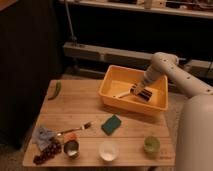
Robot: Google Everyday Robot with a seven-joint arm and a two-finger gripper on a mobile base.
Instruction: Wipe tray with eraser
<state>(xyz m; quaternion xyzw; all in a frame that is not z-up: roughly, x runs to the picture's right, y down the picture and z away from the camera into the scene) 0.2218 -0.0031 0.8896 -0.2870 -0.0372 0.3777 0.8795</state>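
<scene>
A large orange-yellow rectangular plastic tray [131,104] with raised walls sits on the back right part of a light wooden table [80,107]. Its right end comes close to the table's right edge. A white robot arm reaches down from the right, over the tray's far wall. Its gripper [138,91] is inside the tray, right of centre, grasping a small striped dark-and-light block eraser [146,94] that is held above the tray floor. A pale strip [121,94] lies just left of the gripper; the floor beyond it is open.

A green square sponge [111,124] lies just in front of the tray. Along the table's front edge stand a small white bowl [108,149] and a green round object [151,144]. Bare wood stretches left of the tray.
</scene>
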